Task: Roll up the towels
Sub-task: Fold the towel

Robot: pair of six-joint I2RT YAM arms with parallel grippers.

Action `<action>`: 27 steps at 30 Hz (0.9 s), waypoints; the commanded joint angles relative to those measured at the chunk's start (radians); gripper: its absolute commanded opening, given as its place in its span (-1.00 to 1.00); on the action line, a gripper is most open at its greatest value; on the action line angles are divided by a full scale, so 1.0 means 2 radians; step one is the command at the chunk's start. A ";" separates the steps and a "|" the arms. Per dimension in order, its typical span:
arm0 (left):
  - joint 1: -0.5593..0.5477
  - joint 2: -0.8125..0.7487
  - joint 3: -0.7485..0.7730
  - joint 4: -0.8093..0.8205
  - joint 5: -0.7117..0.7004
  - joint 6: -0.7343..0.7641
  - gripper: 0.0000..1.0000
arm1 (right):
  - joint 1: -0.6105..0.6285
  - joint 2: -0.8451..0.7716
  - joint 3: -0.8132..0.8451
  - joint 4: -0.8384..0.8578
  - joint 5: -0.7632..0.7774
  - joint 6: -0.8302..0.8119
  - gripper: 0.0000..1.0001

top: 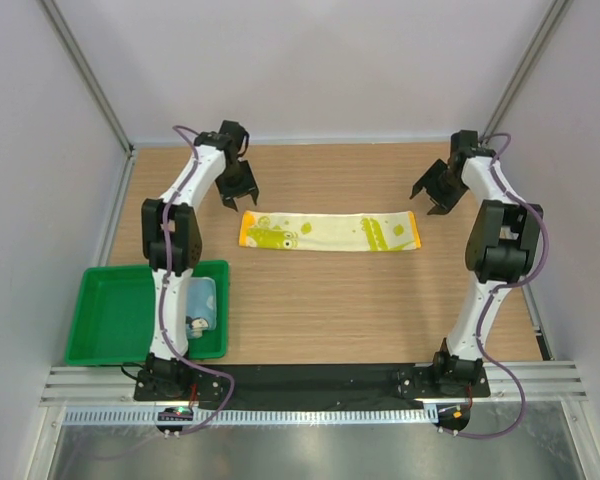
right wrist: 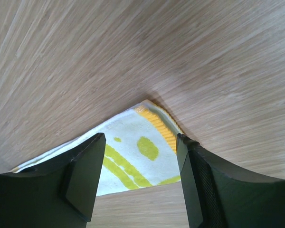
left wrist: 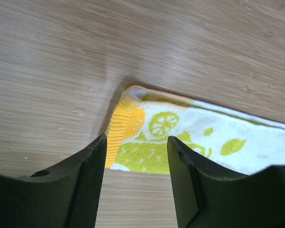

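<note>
Yellow-cream printed cloth towel point(top: 328, 231) lies flat as a long strip on the wooden surface point(top: 330, 310), ends at 9 and 3 o'clock, probably laid out for rolling. Left jaws and right jaws hang spread and empty, one by each end; the light blue towel point(top: 205, 300) sits in the green plastic tray point(top: 110, 310) at 8 o'clock.

Cream-white ground on the spread towel point(top: 329, 231), printed with lime-green citrus slices, leaves and stripes; ribbed orange-yellow band at each short end. Light blue on the second towel point(top: 204, 298); pattern too small to tell. Solid bright green on the tray point(top: 110, 315). Pale wood grain across the table point(top: 330, 310). Matte black on the left gripper point(top: 240, 200) and right gripper point(top: 426, 200). White links, black joints on the arms point(top: 478, 310); purple on the cables point(top: 163, 300).
</note>
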 commanded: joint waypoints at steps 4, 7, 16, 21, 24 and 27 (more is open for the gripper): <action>-0.010 -0.069 -0.034 -0.012 -0.035 0.020 0.09 | 0.028 -0.113 -0.053 0.010 0.031 -0.028 0.32; -0.030 -0.107 -0.098 0.012 -0.034 0.018 0.03 | 0.058 -0.154 -0.105 0.042 0.009 -0.049 0.04; -0.054 -0.166 -0.243 0.096 0.024 -0.016 -0.18 | 0.106 -0.150 -0.193 0.098 -0.111 -0.060 -0.92; -0.054 -0.158 -0.266 0.113 0.021 -0.016 -0.29 | 0.104 -0.118 -0.208 0.087 -0.096 -0.069 -0.98; -0.054 -0.145 -0.267 0.115 0.013 -0.014 -0.30 | 0.098 -0.104 -0.219 0.091 -0.088 -0.070 -0.98; -0.054 -0.130 -0.267 0.118 0.007 -0.011 -0.33 | 0.085 -0.096 -0.228 0.096 -0.092 -0.079 -0.98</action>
